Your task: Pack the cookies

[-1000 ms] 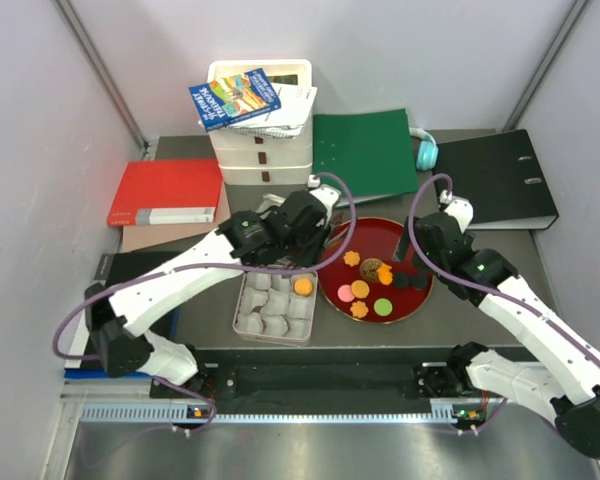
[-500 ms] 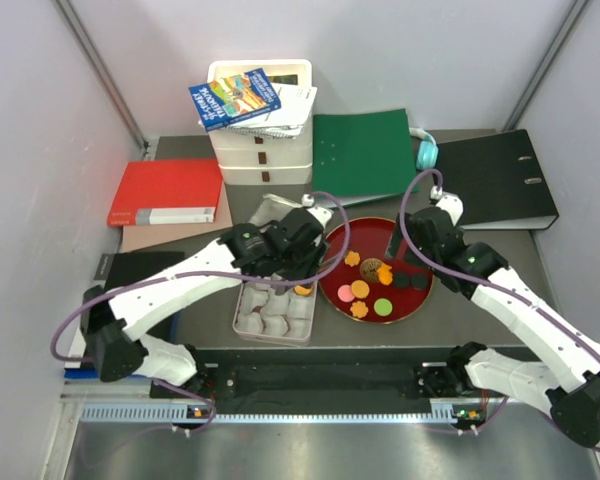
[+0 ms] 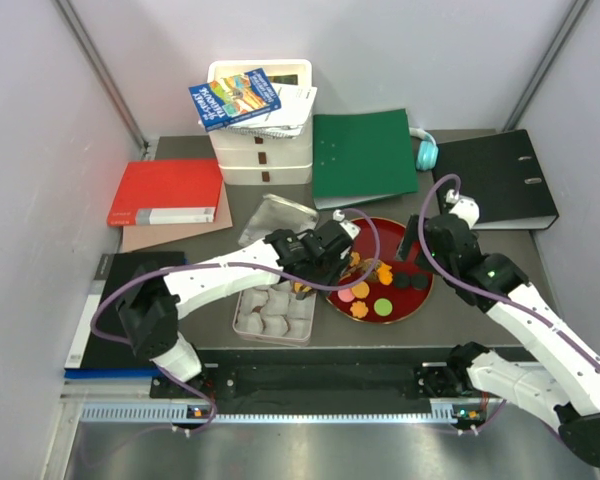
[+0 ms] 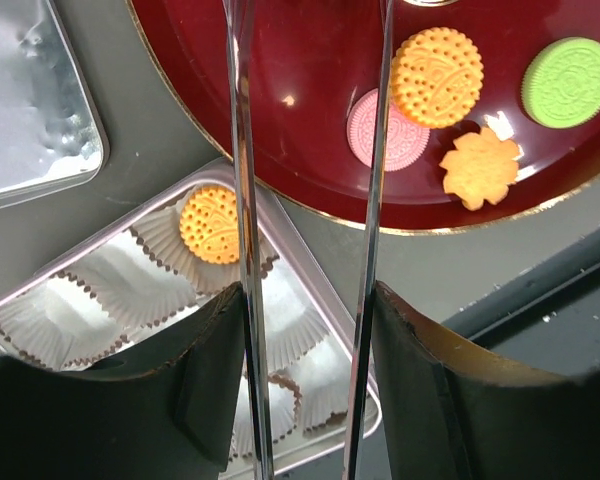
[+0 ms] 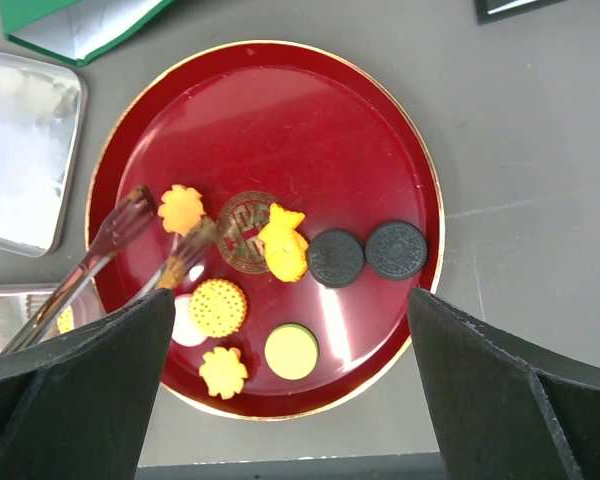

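- the tin (image 3: 239, 322) with its white paper cups (image 4: 100, 285) sits close to the near edge of the table (image 5: 520, 130), left of the red plate (image 5: 280, 120); only a thin strip of grey table parts their rims.
- one cookie in the tin (image 4: 212, 224), round and orange, lies in a cup at the tin's far right, just beside one blade of the tongs (image 4: 238, 150).
- the left gripper (image 4: 310, 295) pinches the tongs from outside, a finger against each blade; the blades stand spread with nothing between them.
- the tong tips hang over the left part of the plate: one just left of an orange flower cookie (image 5: 182, 208), the other between it and a round orange cookie (image 5: 218, 306). whether they touch the plate i cannot tell.
- a pink cookie (image 4: 405, 135), a green cookie (image 5: 291, 351) and a second flower cookie (image 5: 223, 371) lie along the plate's near rim.
- the right gripper (image 5: 290, 295) is above the plate, fingers spread wide and empty; two black cookies (image 5: 336, 257) lie right of centre, between its fingers in its own view.
- bare grey table lies open to the right of the plate.
- farther off, a silver lid (image 5: 25, 150) lies just left of the plate's far rim, and a green folder (image 3: 365, 155) and a black binder (image 3: 505, 180) close off the far side.
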